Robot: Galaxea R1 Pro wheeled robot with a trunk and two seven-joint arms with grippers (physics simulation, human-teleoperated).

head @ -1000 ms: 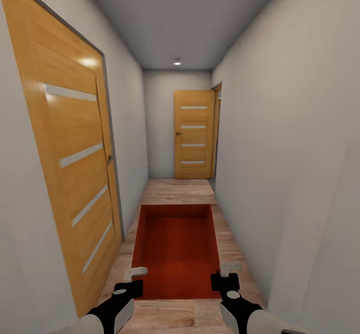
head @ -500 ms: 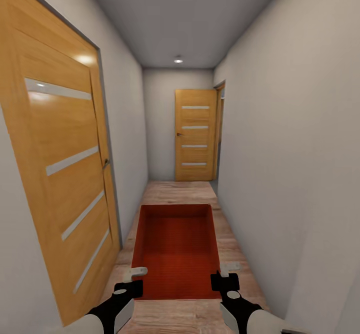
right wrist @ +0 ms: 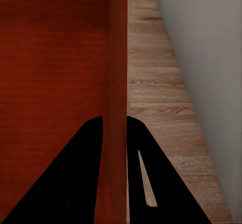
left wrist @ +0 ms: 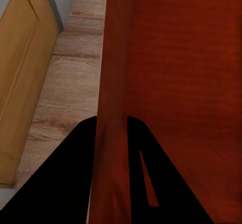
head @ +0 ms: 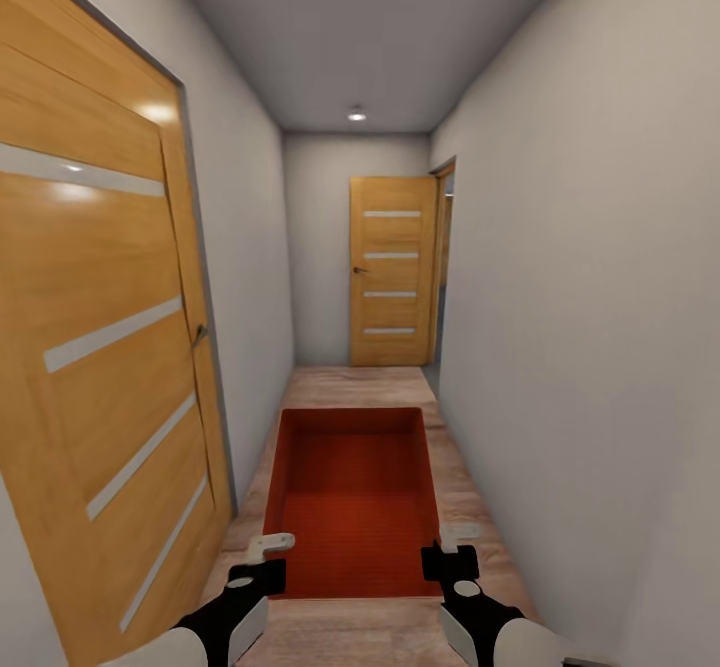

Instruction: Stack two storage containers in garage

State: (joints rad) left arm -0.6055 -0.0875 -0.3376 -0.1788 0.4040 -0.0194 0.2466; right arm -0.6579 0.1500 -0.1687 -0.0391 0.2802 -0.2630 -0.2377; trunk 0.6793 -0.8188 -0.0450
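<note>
Red-orange container (head: pixel 352 492) held low centre, left fingers (head: pixel 268 545) and right fingers (head: pixel 458 534) clamped on its side walls; narrow hallway floor (head: pixel 355 384) open ahead to open door (head: pixel 390 269).

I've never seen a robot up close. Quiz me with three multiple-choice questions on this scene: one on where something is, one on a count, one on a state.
1. Where is the container?
A. On a shelf
B. Held out in front of the robot, between its two grippers
C. Inside a car

2. How many wooden doors show in the head view?
A. Two
B. Four
C. None

3. How does the left gripper stand?
A. Wide open, away from the box
B. Shut on the container's side wall
C. Holding a door handle

Answers: 1 B, the left and right gripper flank its near corners. 2 A, a near door on the left and a far door at the corridor's end. 3 B, the left wrist view shows a finger on each side of the wall.
</note>
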